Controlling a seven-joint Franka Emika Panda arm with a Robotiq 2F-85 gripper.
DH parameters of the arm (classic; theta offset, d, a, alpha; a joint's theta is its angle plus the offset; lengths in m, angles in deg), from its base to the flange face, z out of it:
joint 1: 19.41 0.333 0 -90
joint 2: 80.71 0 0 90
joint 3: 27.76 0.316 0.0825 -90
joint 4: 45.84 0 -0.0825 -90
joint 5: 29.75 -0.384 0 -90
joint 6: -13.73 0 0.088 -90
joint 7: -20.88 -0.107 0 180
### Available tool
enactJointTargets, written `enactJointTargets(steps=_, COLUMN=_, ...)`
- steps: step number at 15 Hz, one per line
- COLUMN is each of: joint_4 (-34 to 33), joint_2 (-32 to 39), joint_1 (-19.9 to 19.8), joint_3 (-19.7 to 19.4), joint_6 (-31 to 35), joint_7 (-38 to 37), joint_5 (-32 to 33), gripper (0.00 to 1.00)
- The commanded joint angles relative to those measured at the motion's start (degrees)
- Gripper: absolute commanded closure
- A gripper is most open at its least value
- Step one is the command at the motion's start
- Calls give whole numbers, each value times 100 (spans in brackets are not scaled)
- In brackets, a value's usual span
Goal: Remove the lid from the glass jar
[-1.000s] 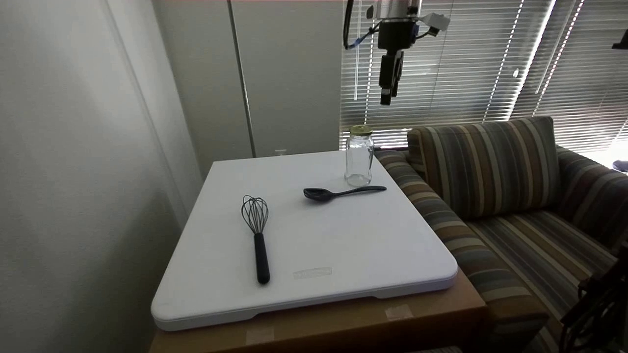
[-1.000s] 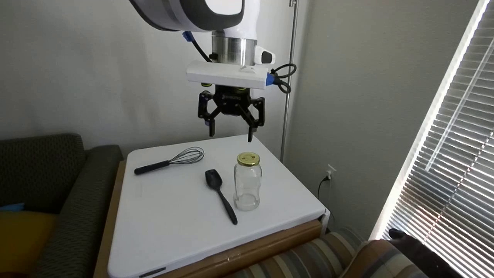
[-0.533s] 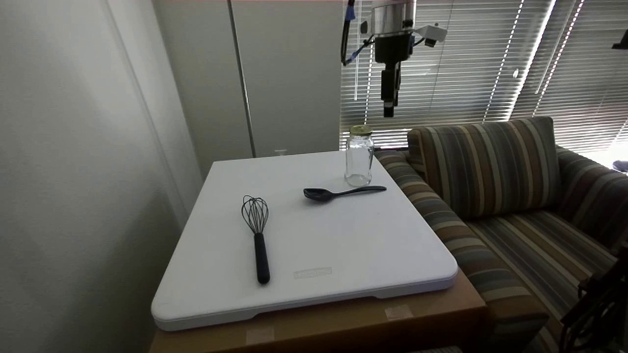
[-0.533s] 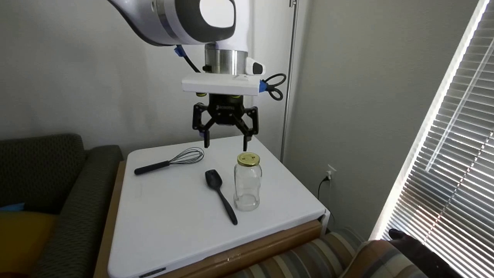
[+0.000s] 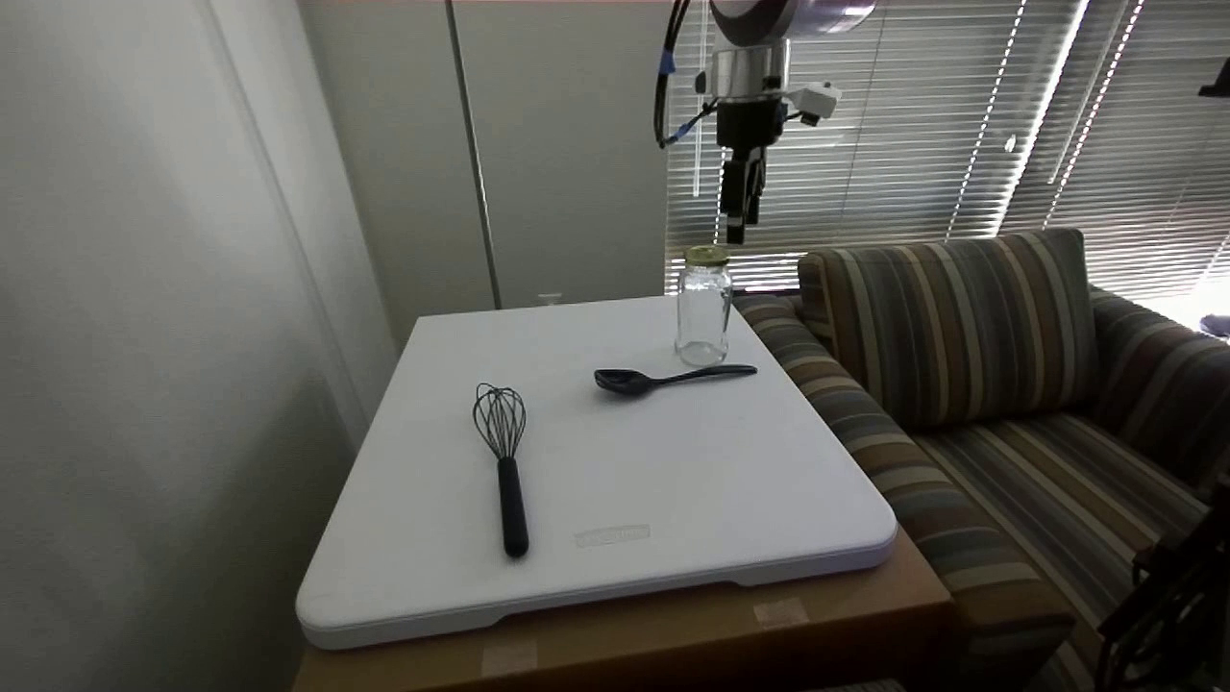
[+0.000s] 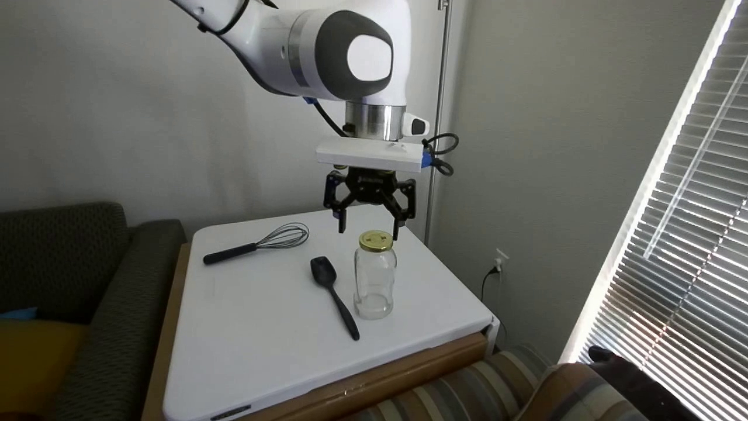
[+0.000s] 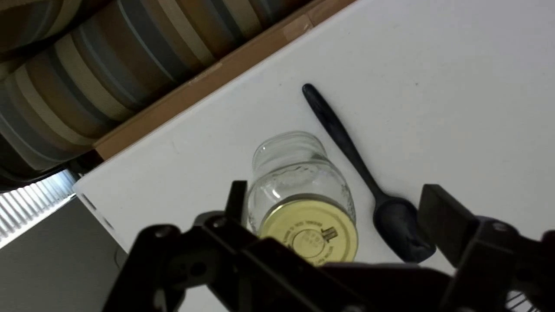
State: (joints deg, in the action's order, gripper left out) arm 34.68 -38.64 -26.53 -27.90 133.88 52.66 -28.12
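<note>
In an exterior view, your gripper has dropped nearer the one gold lid than half a second ago; edge-on, the finger gap is hard to judge. One glass jar, one spoon and one whisk keep their places on the tabletop. In an exterior view, your two fingers stand parted and released, the lid on the upright jar. In the wrist view, the lid shows between them.

In an exterior view, your round gold metal lid is on the clear cylindrical glass jar, right of the long black spoon and black wire whisk.
</note>
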Motion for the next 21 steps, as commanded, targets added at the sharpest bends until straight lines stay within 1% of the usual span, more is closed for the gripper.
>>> enactJointTargets(steps=1, joint_4=-1174, joint_2=670, joint_1=-170, joint_3=195, joint_6=-477, joint_7=15, joint_5=-103, gripper=0)
enactJointTargets(steps=3, joint_4=-1601, joint_2=907, joint_1=-173, joint_3=252, joint_6=-709, joint_7=20, joint_5=-150, gripper=0)
enactJointTargets(steps=5, joint_4=-1989, joint_2=1098, joint_1=-171, joint_3=287, joint_6=-1128, joint_7=-91, joint_5=-223, gripper=0)
enactJointTargets(steps=7, joint_4=-2208, joint_2=1202, joint_1=-143, joint_3=277, joint_6=-1462, joint_7=-265, joint_5=-250, gripper=0)
enactJointTargets(steps=9, joint_4=-2261, joint_2=1225, joint_1=-158, joint_3=314, joint_6=-1561, joint_7=-363, joint_5=-324, gripper=0)
enactJointTargets(steps=12, joint_4=-2387, joint_2=1346, joint_1=-138, joint_3=340, joint_6=-1438, joint_7=-499, joint_5=-416, gripper=0)
enactJointTargets(steps=15, joint_4=-2530, joint_2=1495, joint_1=-81, joint_3=313, joint_6=-1427, joint_7=-610, joint_5=-366, gripper=0)
enactJointTargets(steps=21, joint_4=-2886, joint_2=1864, joint_1=-99, joint_3=287, joint_6=-1484, joint_7=-754, joint_5=-345, gripper=0)
